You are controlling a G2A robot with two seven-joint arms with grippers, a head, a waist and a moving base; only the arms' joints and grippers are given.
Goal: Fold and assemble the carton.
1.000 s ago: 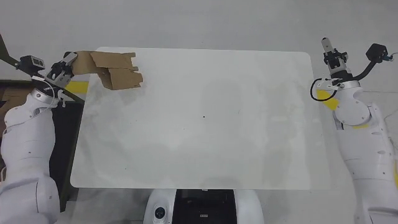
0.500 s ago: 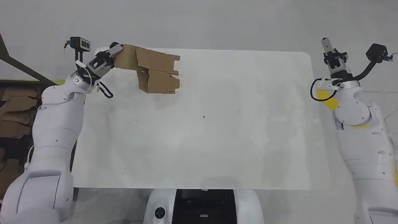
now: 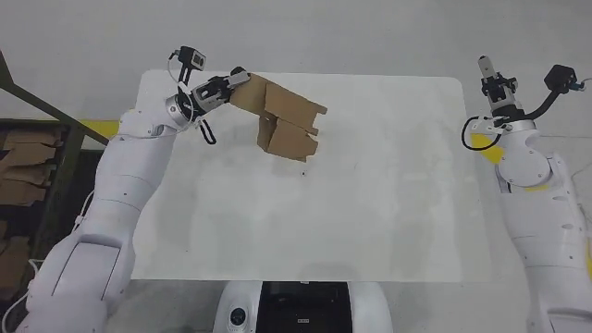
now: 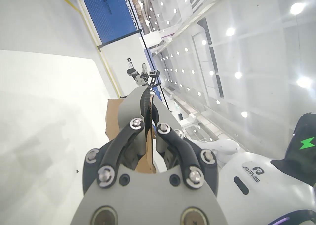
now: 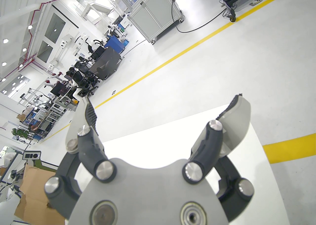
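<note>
From above, the carton is a flat brown piece of card over the far left part of the table. Its long side runs on a slant. One end is up by the table's far left edge and the other end points toward the table's middle. The left claw is at the end near that far edge, pinched tight on the carton. I cannot tell if the carton's other end touches the table. The right claw is just past the table's far right corner and points away from the table. In the left wrist view, the left claw has its two fingers squeezed together with the thin edge of the card between them. More of the carton sticks out on the side toward the table. The right claw looks small, off beyond the table. In the right wrist view, the right claw is spread wide with nothing in it, by a corner of the table. The carton is away at the table's other end.
</note>
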